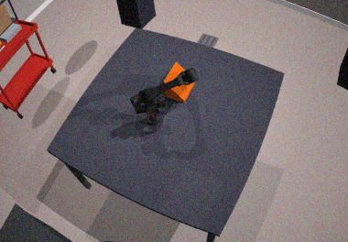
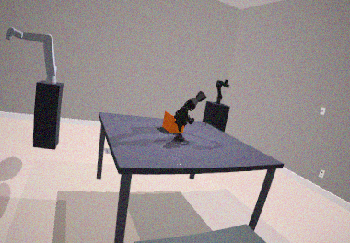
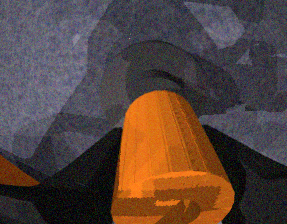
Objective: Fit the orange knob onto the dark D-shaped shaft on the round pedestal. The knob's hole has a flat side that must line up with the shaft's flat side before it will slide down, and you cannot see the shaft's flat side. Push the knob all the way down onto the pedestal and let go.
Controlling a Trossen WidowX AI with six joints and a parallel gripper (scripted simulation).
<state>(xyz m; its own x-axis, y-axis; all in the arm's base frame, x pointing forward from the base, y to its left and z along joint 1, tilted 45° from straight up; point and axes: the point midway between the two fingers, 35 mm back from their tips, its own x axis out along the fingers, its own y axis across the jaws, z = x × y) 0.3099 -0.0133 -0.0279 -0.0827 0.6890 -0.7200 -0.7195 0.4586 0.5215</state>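
The orange knob (image 3: 159,145) fills the lower middle of the wrist view, and a small orange spot of it shows in the top view. My gripper (image 3: 161,134) (image 1: 153,116) is shut on the knob, with one black finger on each side. The round pedestal (image 3: 114,82) is a dark disc just beyond the knob's far end in the wrist view. The knob's end overlaps the pedestal's near part. A dark form at its middle may be the shaft or shadow. The shaft's flat side, the knob's hole and any contact between knob and pedestal are hidden.
An orange block (image 1: 175,74) (image 2: 169,122) stands on the dark table (image 1: 220,163) (image 2: 230,156) beside the arm. The arm's dark links hang over the work spot and cast broad shadows. A red cart (image 1: 27,78) stands on the floor away from the table.
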